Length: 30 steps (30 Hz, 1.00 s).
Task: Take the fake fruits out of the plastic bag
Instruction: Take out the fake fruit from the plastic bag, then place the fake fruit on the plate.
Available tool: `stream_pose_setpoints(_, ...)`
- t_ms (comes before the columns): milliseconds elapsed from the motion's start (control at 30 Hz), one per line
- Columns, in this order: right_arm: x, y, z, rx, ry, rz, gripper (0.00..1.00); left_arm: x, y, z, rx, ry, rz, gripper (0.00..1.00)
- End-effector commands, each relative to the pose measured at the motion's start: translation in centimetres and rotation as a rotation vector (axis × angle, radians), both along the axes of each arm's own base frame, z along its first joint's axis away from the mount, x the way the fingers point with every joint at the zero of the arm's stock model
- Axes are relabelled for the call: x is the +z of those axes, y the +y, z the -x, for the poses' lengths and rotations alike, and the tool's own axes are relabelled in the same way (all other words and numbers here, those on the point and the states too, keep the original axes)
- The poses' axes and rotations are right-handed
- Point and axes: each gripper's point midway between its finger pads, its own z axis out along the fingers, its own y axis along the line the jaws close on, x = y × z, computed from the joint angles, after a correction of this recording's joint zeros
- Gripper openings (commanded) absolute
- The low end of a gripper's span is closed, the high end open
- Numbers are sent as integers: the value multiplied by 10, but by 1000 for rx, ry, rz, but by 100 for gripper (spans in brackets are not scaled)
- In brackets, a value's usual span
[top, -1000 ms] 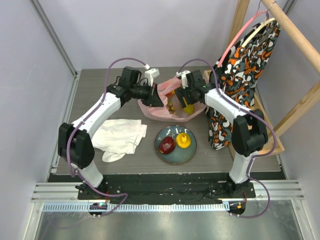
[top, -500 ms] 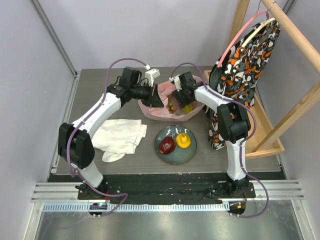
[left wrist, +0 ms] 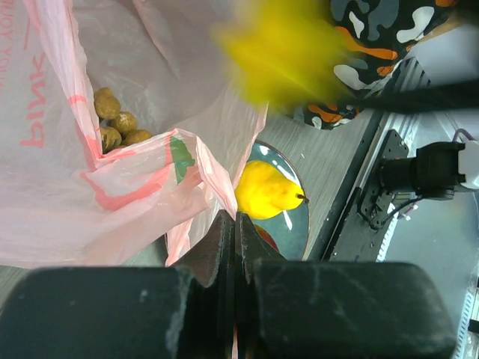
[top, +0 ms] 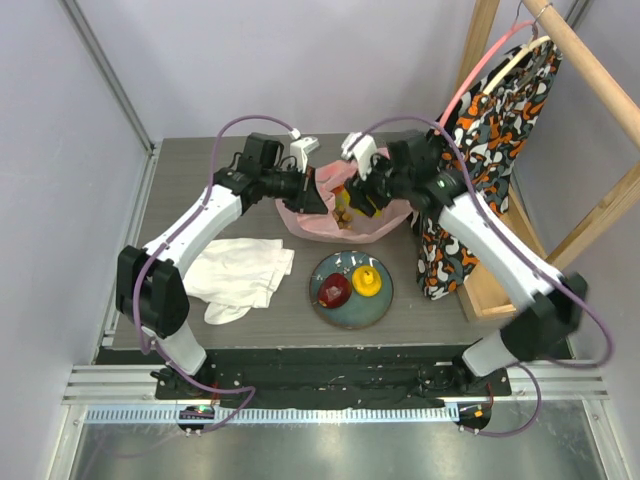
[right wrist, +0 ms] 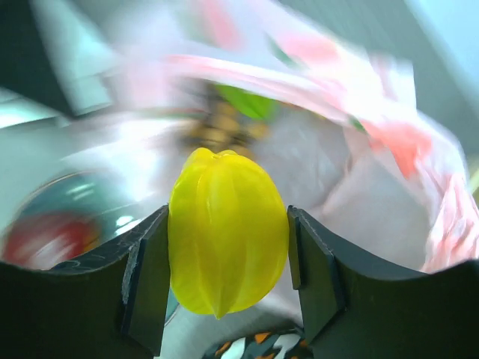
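The pink plastic bag [top: 322, 226] lies open at the back of the table. My left gripper [top: 312, 198] is shut on the bag's rim [left wrist: 213, 187] and holds its mouth up. In the right wrist view my right gripper [right wrist: 227, 235] is shut on a yellow ridged fruit [right wrist: 228, 224], over the bag's mouth. Brownish grapes [left wrist: 116, 123] and a green piece [right wrist: 247, 103] lie inside the bag. A dark red apple [top: 333, 290] and a yellow pear [top: 366, 281] rest on the plate [top: 350, 312].
A white cloth [top: 240, 272] lies left of the plate. The orange-black patterned fabric [top: 480, 140] hangs from a wooden rack [top: 590, 70] at the right, close beside the right arm.
The right gripper has shut on the yellow ridged fruit and drawn it up and slightly left out of the bag. The right arm's elbow has swung out. The left gripper stays put.
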Motion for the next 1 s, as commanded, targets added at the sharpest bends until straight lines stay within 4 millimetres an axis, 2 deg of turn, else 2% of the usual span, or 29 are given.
stream_pose_setpoints(0, 7, 33, 109, 384, -51, 45, 28, 33, -5, -6, -14, -102, 42, 0)
stream_pose_setpoints(100, -12, 44, 142, 509, -31, 104, 29, 36, -5, -9, -9, -121, 35, 0)
stream_pose_setpoints(200, -26, 59, 146, 606, -71, 161, 29, 40, -5, -15, -1, -134, 27, 0)
stream_pose_setpoints(433, -62, 73, 107, 762, -205, 370, 28, 37, 6, -39, 109, -169, -40, 0)
stream_pose_setpoints(500, -68, 76, 97, 767, -207, 384, 28, 38, 7, -40, 113, -168, -35, 0)
stream_pose_setpoints(533, -81, 76, 91, 763, -176, 399, 28, 40, 6, -39, 101, -169, -26, 0)
stream_pose_setpoints(633, -92, 76, 80, 752, -150, 410, 27, 39, 4, -38, 93, -158, -20, 0)
stream_pose_setpoints(967, -133, 61, 70, 705, -19, 421, 32, 32, 3, -35, 78, -136, -23, 0)
